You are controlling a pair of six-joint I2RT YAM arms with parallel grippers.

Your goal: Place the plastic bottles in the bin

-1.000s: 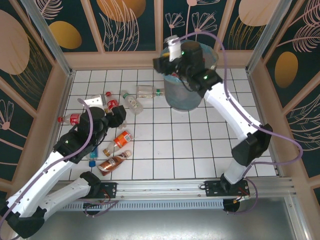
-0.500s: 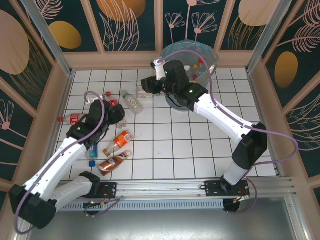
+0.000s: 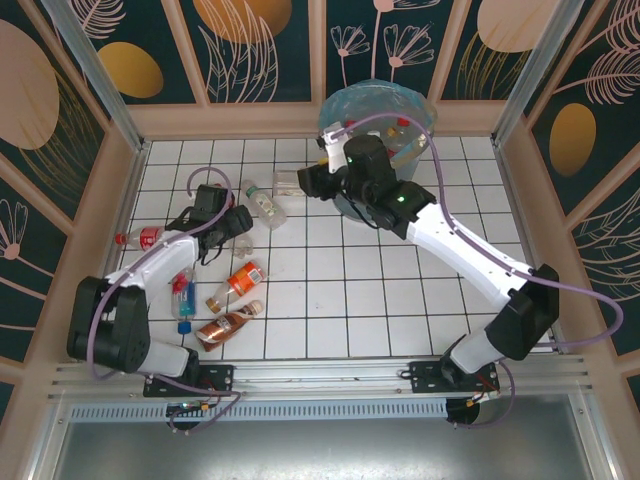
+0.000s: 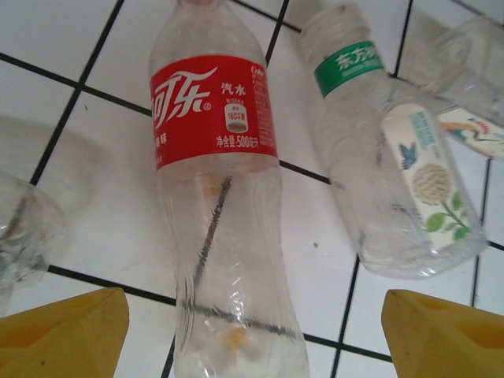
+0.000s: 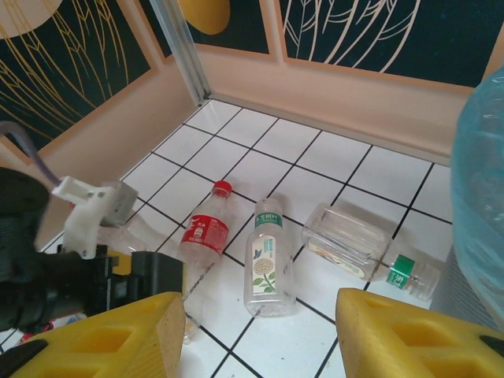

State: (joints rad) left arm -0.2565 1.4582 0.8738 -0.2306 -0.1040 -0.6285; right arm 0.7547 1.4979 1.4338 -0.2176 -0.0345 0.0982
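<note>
Clear plastic bottles (image 3: pixel 262 203) are scattered on white tiles (image 3: pixel 330 300) left of the blue-lined round grey bin (image 3: pixel 380 92). A red-labelled bottle (image 4: pixel 214 118) is straddled by the parted left gripper (image 4: pixel 252 331); the right gripper (image 5: pixel 260 327) is likewise parted, empty.

White tiled floor (image 3: pixel 330 300), dark grout; wooden-framed walls (image 3: pixel 230 118), dark leaf-pattern panels (image 3: pixel 400 30); aluminium rail (image 3: pixel 330 375) at near edge.

1. Read as a robot test cell, not a home: white tiled floor (image 3: pixel 350 290) was boxed in by leaf-painted panels (image 3: pixel 265 45) at 9, 12 and 3 o'clock.
2. An aluminium mounting rail (image 3: pixel 330 372) ran along 6 o'clock.
</note>
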